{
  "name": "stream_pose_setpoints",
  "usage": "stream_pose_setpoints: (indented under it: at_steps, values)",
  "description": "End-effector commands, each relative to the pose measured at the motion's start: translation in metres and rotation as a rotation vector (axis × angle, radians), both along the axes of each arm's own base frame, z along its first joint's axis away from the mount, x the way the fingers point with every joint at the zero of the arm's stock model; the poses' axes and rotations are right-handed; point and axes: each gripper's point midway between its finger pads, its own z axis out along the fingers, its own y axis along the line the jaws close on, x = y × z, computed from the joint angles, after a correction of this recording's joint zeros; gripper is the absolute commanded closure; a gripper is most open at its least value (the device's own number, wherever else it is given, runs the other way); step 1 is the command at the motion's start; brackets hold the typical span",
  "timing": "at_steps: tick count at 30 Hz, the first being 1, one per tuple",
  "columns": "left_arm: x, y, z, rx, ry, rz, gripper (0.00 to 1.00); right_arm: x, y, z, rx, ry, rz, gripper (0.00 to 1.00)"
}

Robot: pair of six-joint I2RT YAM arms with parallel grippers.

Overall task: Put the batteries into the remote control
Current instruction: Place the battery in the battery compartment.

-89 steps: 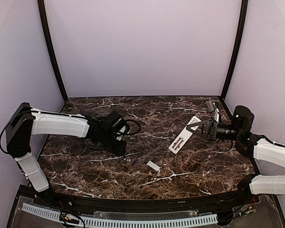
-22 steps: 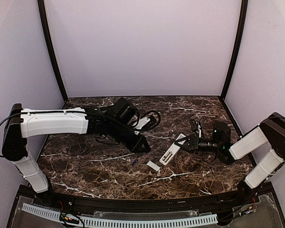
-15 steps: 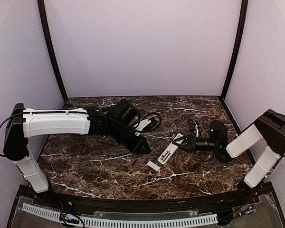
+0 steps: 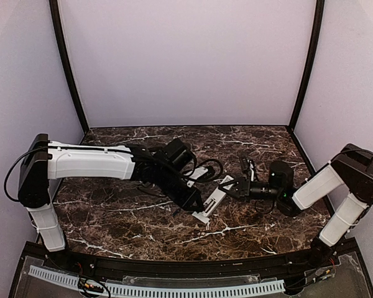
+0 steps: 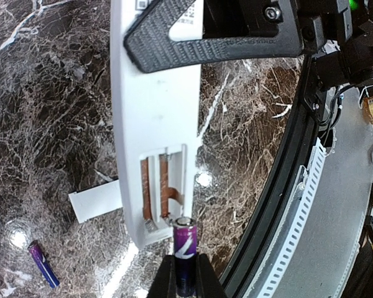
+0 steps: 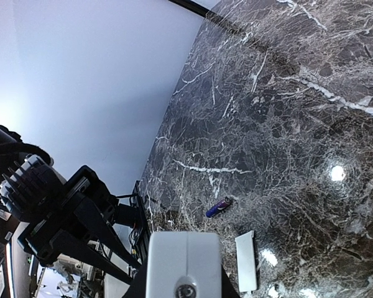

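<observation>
Loose battery (image 5: 42, 264) lies on the table (image 5: 56, 93), beside the cover plate (image 5: 96, 205). Left gripper (image 5: 184, 276) pinches the second battery (image 5: 184, 239), its tip at the recess end of the remote (image 5: 155, 124). Recess shows bare contacts, so neither is seated yet. Right gripper (image 4: 233, 186) clamps the remote's far end.

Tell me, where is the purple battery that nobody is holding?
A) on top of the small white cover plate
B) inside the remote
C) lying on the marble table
C: the loose battery lies on the table, apart from the remote control, whose recess is empty; the left end effector pinches the other battery.
</observation>
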Motion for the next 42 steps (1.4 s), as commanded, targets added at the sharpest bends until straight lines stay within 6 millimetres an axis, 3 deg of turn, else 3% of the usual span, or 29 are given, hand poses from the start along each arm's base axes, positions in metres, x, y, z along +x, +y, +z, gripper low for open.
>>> stream_pose_setpoints:
  at_steps: [1, 16, 42]
  values:
    - [-0.007, -0.001, 0.002, 0.023, 0.032, -0.006, 1.0, 0.003, 0.004, 0.018, 0.067, -0.03, -0.06, 1.0]
    - [-0.002, 0.02, -0.018, 0.184, 0.007, 0.021, 1.0, -0.015, 0.021, 0.013, 0.145, 0.01, -0.044, 1.0]
    - [-0.013, 0.009, -0.022, 0.178, 0.035, -0.015, 1.0, -0.022, 0.031, 0.019, 0.197, 0.015, -0.057, 1.0]
